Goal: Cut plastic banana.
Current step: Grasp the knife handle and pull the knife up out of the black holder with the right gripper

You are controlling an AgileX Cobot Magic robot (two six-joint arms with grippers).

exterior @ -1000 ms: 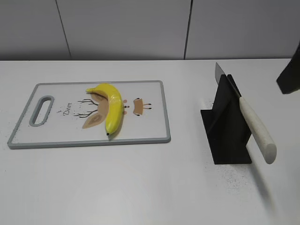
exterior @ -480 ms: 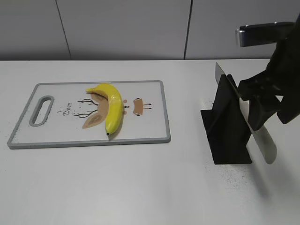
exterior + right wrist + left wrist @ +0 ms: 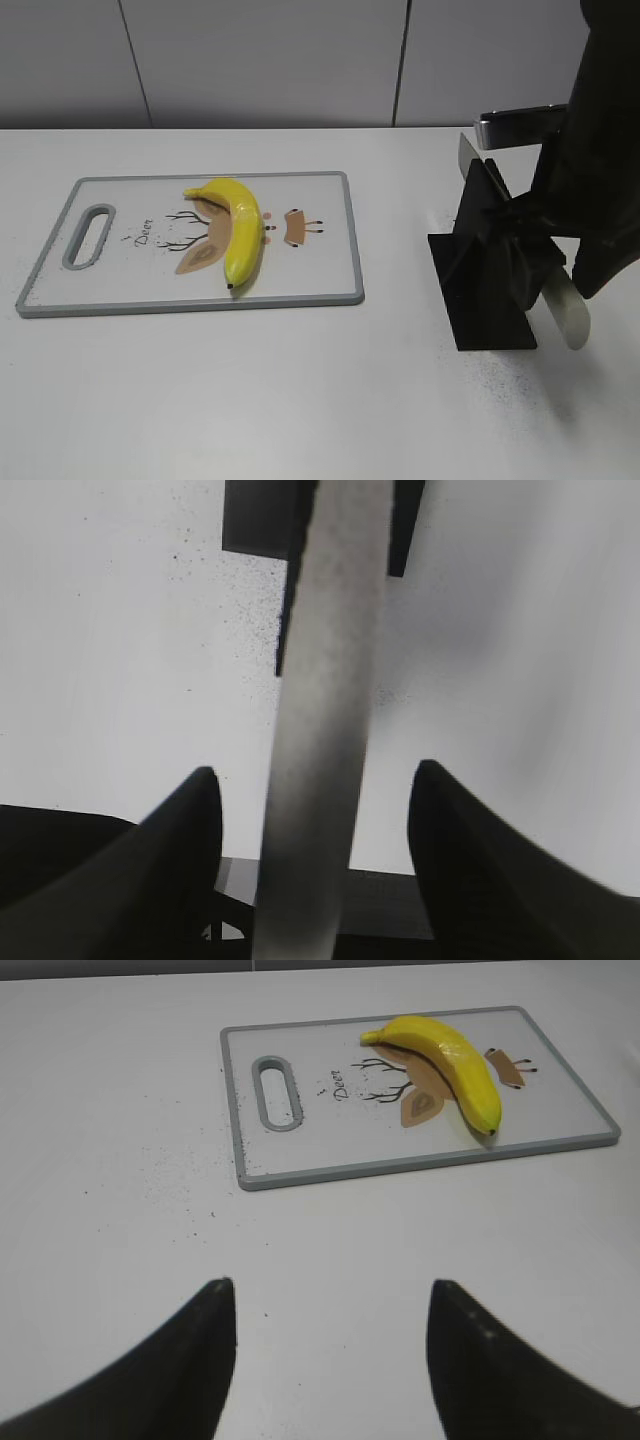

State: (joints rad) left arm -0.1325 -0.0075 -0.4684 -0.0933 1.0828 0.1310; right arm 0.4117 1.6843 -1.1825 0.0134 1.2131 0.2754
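A yellow plastic banana (image 3: 238, 228) lies on a white cutting board (image 3: 120, 290) with a grey rim at the left; it also shows in the left wrist view (image 3: 450, 1055). A knife with a white handle (image 3: 565, 308) rests in a black stand (image 3: 480, 270) at the right. My right gripper (image 3: 315, 780) is open, its fingers on either side of the knife handle (image 3: 325, 730) without touching it. My left gripper (image 3: 330, 1295) is open and empty over bare table, short of the board (image 3: 300, 1165).
The table is white with dark specks near the stand (image 3: 490, 380) and near the board's handle end (image 3: 170, 1170). A grey wall runs along the back.
My right arm has come in from the right edge and lowered over the knife handle, now covering most of it. The banana, board and left gripper have not moved.
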